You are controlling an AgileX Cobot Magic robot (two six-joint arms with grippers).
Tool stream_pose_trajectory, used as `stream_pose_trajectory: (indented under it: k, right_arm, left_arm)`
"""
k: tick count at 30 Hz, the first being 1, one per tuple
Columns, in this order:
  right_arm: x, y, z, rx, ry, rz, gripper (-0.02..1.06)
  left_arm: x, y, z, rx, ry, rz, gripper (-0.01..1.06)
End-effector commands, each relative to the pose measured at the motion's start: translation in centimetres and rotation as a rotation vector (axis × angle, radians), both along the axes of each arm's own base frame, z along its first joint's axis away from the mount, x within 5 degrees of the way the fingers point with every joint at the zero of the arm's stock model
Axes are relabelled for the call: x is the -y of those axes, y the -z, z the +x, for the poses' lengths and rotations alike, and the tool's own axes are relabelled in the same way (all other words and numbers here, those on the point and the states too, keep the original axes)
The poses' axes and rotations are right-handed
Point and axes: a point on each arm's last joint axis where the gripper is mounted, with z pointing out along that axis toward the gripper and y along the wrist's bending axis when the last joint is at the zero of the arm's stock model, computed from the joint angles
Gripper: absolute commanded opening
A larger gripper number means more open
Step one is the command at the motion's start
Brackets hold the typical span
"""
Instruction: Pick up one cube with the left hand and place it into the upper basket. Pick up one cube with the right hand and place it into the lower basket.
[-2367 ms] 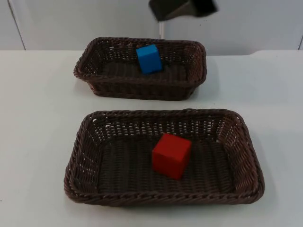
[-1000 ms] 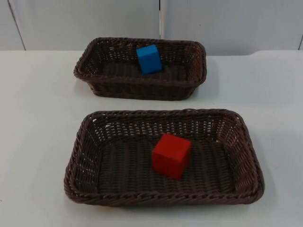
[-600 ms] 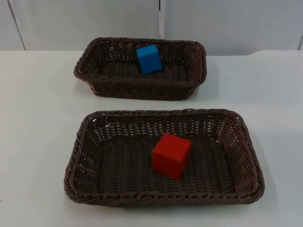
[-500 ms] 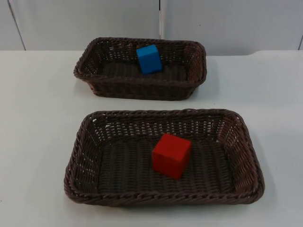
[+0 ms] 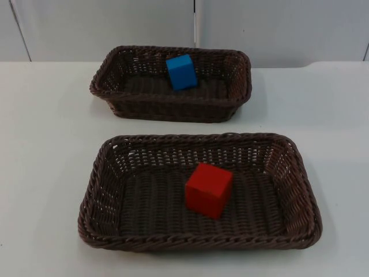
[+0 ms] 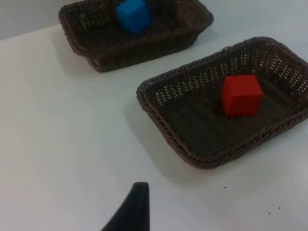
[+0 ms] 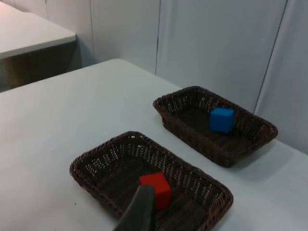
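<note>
A blue cube lies in the upper wicker basket, near its back wall. A red cube lies a little right of the middle of the lower basket. Both cubes rest free, with nothing touching them. My left gripper waits high over the bare table, off the left side of the baskets, looking at the red cube and the blue cube. My right gripper is raised and drawn back from the lower basket, facing the red cube and blue cube.
The white table spreads wide on both sides of the baskets and ends at the grey partition wall. A second white table stands beyond the table's far end in the right wrist view.
The dark arm part that hung above the upper basket 2.4 s ago has left the top view. The cubes and baskets have not moved.
</note>
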Motion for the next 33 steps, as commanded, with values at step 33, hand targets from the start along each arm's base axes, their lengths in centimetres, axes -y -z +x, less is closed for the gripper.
stream_pose_trajectory:
  k: [33]
  right_arm:
    - [0.2, 7.6, -0.6, -0.223, -0.001, -0.114, 0.86]
  left_arm:
    - [0.2, 0.2, -0.1, 0.000, 0.030, 0.007, 1.05]
